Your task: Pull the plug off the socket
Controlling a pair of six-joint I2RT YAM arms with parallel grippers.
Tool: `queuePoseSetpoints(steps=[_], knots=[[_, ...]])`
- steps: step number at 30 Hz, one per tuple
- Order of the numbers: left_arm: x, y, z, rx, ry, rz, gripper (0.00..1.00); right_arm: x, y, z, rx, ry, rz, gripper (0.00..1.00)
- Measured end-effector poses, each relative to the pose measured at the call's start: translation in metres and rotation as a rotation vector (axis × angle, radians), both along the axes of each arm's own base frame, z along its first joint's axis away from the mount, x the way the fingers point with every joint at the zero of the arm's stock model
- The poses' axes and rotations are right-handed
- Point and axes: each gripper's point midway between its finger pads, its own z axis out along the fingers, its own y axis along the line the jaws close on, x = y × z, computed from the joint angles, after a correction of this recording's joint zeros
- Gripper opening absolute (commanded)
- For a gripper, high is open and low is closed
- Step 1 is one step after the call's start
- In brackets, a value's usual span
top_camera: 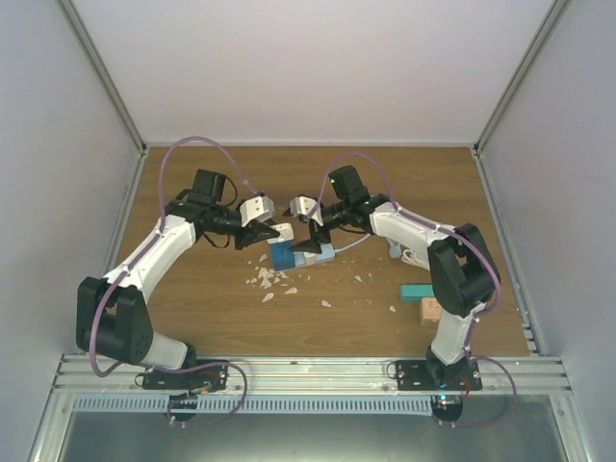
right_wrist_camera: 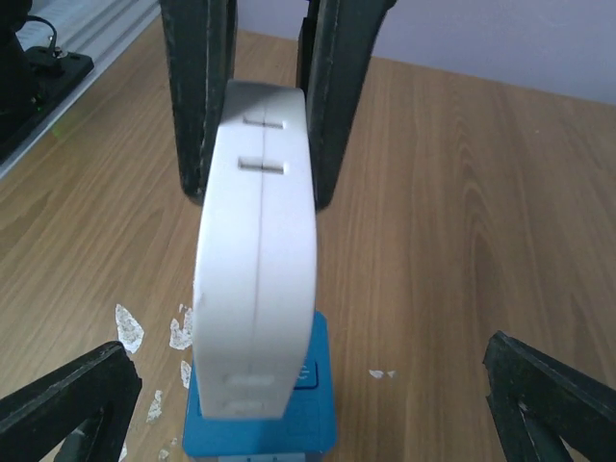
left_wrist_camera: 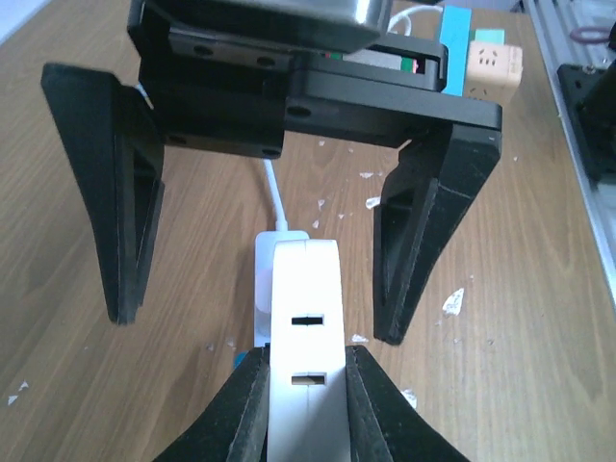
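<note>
White walls close in a wooden counter [top_camera: 212, 310], and near its middle the two arms meet tip to tip over the task's things. Standing upright there is the blue socket [right_wrist_camera: 260, 438], a small block resting on the wood, with the white plug [right_wrist_camera: 255, 269] held in the air above it; the plug's lower end is clear of the socket. The plug is a narrow, rounded white body with two short slots in its upper edge. The left fingers [left_wrist_camera: 236, 414] are clenched on that upper part, one black pad pressed against each flat side, and both wrist views show no gap between pad and plastic. The right fingers [right_wrist_camera: 67, 404] are spread wide and grasp nothing: they straddle the plug, each tip well apart from the white body and well above the counter. A white cable [left_wrist_camera: 276, 197] runs away across the wood from a pale piece lying just beside the socket on the right arm's side. Small white scraps [top_camera: 268, 279] are scattered on the counter on the near side of the socket. Farther toward the right arm's base lie a teal block [top_camera: 416, 291] and, just beside it, a tan wooden block [top_camera: 430, 310] with small dots on one face.
</note>
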Motion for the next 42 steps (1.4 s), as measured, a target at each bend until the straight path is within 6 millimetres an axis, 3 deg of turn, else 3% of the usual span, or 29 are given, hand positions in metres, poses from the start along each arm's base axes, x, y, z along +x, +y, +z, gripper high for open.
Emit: queuePoseSetpoints(steps=[7, 13, 18, 32, 42], knots=[[-0.006, 0.005, 0.040, -0.043, 0.031, 0.030, 0.00, 0.002, -0.017, 0.036, 0.029, -0.017, -0.044, 1.00], [-0.026, 0.007, 0.081, -0.095, 0.009, 0.024, 0.00, -0.004, -0.025, 0.069, 0.064, -0.024, -0.073, 1.00], [-0.043, 0.005, 0.107, -0.146, 0.008, -0.002, 0.00, -0.006, -0.032, 0.083, 0.066, -0.012, -0.108, 1.00], [-0.063, -0.004, 0.147, -0.312, 0.102, -0.047, 0.00, 0.003, -0.027, 0.119, 0.143, 0.055, -0.190, 1.00], [-0.061, -0.005, 0.163, -0.367, 0.129, -0.043, 0.00, -0.029, 0.000, 0.150, 0.222, 0.082, -0.077, 1.00]])
